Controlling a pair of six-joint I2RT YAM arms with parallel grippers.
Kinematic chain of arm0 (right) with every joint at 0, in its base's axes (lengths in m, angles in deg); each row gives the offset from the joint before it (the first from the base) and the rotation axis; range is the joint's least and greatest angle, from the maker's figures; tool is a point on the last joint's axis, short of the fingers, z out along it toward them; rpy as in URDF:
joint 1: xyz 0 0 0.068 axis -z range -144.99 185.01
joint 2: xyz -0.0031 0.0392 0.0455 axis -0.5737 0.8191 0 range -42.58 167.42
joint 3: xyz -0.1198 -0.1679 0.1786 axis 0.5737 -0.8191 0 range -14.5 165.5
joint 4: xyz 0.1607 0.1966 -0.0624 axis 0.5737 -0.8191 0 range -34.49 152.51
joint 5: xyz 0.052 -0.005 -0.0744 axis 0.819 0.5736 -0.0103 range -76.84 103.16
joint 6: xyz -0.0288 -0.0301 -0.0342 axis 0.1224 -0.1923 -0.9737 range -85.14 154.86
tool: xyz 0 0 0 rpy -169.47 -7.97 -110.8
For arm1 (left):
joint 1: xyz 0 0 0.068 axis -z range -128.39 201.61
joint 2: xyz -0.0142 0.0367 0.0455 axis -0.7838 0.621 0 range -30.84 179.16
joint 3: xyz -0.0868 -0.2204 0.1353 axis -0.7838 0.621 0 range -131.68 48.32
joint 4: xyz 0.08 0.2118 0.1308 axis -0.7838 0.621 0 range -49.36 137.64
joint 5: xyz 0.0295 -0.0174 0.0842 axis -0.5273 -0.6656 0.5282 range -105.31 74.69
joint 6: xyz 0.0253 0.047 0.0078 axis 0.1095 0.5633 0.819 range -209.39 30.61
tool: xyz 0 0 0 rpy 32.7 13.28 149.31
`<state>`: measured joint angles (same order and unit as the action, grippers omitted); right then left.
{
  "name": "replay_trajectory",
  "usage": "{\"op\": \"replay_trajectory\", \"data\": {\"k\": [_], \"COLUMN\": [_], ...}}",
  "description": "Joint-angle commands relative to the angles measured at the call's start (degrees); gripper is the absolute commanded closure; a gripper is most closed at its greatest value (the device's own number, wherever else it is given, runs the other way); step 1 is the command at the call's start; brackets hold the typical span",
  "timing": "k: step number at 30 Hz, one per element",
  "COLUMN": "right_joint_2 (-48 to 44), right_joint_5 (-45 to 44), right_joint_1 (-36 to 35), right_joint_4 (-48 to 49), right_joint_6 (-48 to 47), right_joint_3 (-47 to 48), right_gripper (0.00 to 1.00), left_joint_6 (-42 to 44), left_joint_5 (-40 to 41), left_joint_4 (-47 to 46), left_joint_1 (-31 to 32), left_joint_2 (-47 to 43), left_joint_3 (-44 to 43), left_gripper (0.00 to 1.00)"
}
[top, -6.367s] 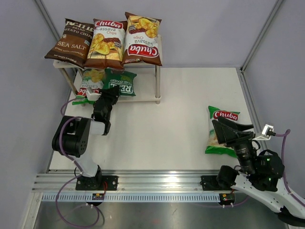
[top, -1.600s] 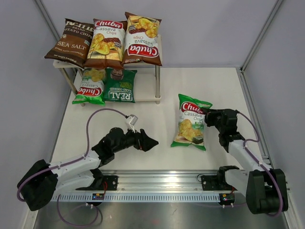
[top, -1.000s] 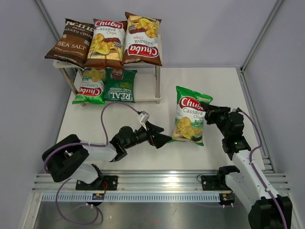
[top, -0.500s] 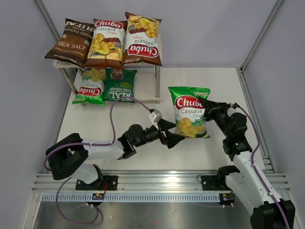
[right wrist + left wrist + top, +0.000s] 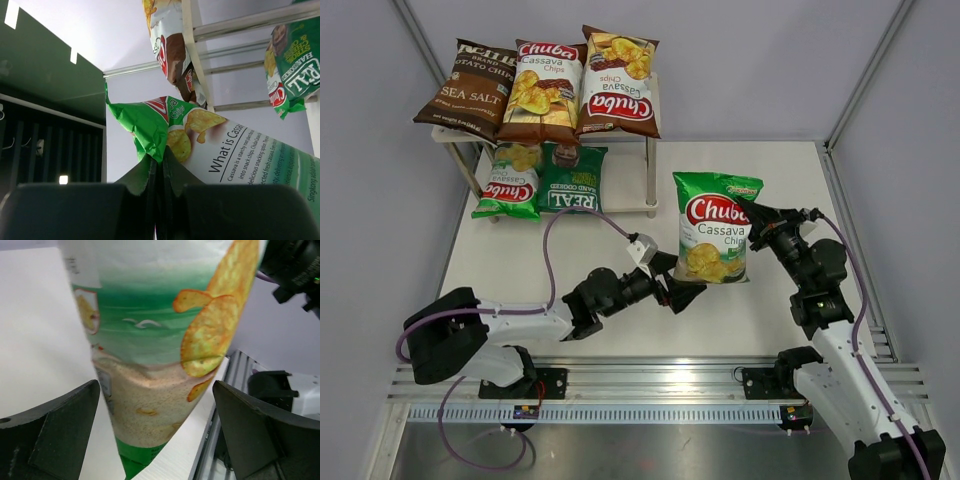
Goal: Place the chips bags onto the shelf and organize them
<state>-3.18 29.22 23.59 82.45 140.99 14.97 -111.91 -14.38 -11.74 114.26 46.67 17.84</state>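
Note:
My right gripper (image 5: 752, 214) (image 5: 156, 167) is shut on the top corner of a green Chuba chips bag (image 5: 712, 228) (image 5: 240, 150), which hangs lifted above the table. The bag's lower end (image 5: 155, 330) sits between the fingers of my open left gripper (image 5: 682, 287) (image 5: 155, 405), and they do not touch it. The shelf (image 5: 626, 192) stands at the back left. Its top board carries a dark Sea Salt bag (image 5: 466, 88) and two brown Chuba bags (image 5: 542, 92) (image 5: 617, 85). A green Chuba bag (image 5: 510, 181) and a REAL bag (image 5: 571, 181) lie on the lower board.
A silver rail (image 5: 640, 384) with both arm bases runs along the near edge. Grey walls and slanted frame posts (image 5: 865, 75) close in the white table (image 5: 570, 245). A metal shelf leg (image 5: 651, 180) stands just left of the hanging bag.
The right gripper has raised the green Chuba bag higher and more upright. The left arm has reached right until its open fingers straddle the bag's bottom end.

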Motion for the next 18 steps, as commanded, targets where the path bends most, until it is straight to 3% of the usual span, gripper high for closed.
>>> {"op": "replay_trajectory", "data": {"k": [1, 6, 8, 9, 12, 16, 18], "right_joint_2": [0.15, -0.46, -1.16, -1.43, -2.3, -3.36, -3.89], "right_joint_5": [2.23, 2.84, 2.67, 2.67, 2.4, 1.88, 1.44], "right_joint_1": [-1.85, -2.9, -3.08, -3.17, -3.78, -3.79, -3.79], "right_joint_4": [7.12, 7.56, 7.56, 7.3, 5.99, 5.11, 4.23], "right_joint_6": [2.94, 3.3, 3.56, 3.56, 2.86, 1.81, -0.29], "right_joint_3": [3.48, 4.01, 3.93, 4.01, 4.36, 3.84, 4.1], "right_gripper": [1.0, 1.0, 1.0, 1.0, 1.0, 1.0, 0.98], "left_joint_6": [2.49, -0.15, -0.42, -0.76, -1.9, -2.35, -2.79], "left_joint_5": [-8.55, -7.79, -5.86, -5.5, -4.45, -5.15, -5.76], "left_joint_4": [-7.29, -6.25, -6.77, -7.03, -7.12, -5.81, -4.23], "left_joint_1": [1.15, 1.42, 1.42, 1.42, 1.33, 1.33, 1.33], "left_joint_2": [-0.61, -0.17, -0.26, -0.26, -1.31, -3.68, -5.0], "left_joint_3": [-1.68, -4.15, -4.15, -4.06, -4.41, -4.41, -4.33], "left_gripper": [0.01, 0.05, 0.18, 0.32, 0.61, 0.78, 0.82]}}
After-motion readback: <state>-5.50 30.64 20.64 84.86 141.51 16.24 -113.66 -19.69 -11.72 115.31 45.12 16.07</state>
